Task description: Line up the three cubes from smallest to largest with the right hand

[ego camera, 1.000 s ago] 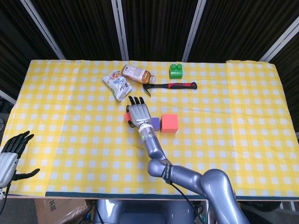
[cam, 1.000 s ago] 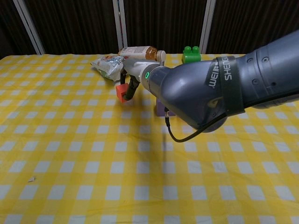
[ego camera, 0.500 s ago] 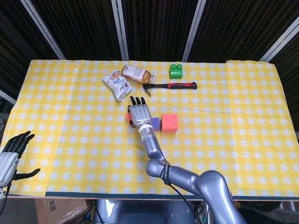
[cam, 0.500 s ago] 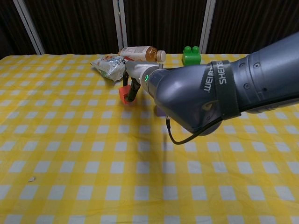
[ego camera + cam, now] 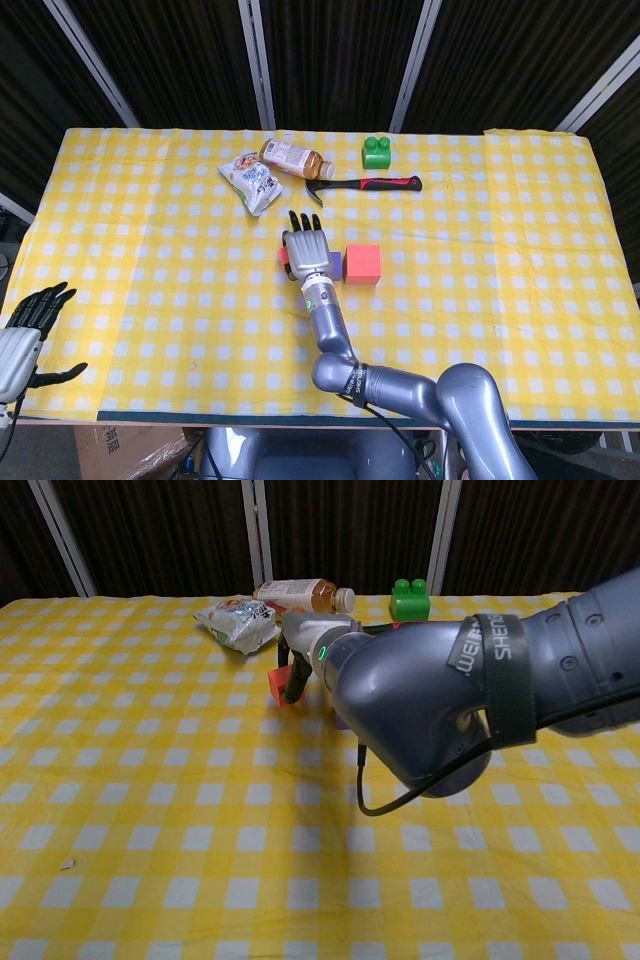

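Note:
My right hand hovers over the middle of the yellow checked table, fingers pointing away from me. It pinches the small red cube at its thumb side; in the chest view that small red cube shows between the dark fingers. A purple cube sits just right of the hand, and the larger red cube touches the purple one's right side. In the chest view my right forearm hides the larger red cube and most of the purple one. My left hand hangs open off the table's near left corner.
Toward the far side lie a snack bag, a tea bottle on its side, a red-handled hammer and a green block. My right forearm fills the chest view's right middle.
My right hand has moved a little to the right, carrying the small red cube closer to the purple cube. The left hand has stayed put.

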Tool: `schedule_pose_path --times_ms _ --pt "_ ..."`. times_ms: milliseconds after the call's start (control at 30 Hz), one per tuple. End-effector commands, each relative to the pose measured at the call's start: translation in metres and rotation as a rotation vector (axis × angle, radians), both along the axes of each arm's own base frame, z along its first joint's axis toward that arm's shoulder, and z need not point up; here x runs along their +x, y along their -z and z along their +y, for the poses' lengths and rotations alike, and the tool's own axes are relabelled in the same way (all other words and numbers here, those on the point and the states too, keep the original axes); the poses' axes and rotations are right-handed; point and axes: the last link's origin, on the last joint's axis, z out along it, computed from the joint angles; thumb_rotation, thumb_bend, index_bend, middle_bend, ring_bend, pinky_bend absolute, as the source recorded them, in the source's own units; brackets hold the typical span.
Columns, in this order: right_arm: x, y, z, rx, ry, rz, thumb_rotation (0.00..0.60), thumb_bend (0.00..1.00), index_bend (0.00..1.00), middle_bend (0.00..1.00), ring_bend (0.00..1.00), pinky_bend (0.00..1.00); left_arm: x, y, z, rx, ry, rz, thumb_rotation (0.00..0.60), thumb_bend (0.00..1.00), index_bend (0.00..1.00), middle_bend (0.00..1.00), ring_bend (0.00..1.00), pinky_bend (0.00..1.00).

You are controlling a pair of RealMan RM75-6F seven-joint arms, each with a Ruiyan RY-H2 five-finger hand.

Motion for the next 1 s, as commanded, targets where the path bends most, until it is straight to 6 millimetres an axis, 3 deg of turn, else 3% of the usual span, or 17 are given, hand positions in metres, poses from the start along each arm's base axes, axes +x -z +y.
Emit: schedule_pose_path --times_ms 33,1000 --pt "-0.004 -0.003 0.002 -0.003 0.017 0.009 0.600 0.47 0.46 0.04 0.00 0.00 0.000 0.000 0.000 0.000 0.000 0.000 0.600 0.05 0.00 0.00 0.00 0.04" --pt "-0.021 -0.005 0.018 0.001 0.071 0.043 0.600 0.47 0.46 0.04 0.00 0.00 0.000 0.000 -0.002 0.003 0.002 0.004 0.600 0.05 0.00 0.00 0.00 0.04"
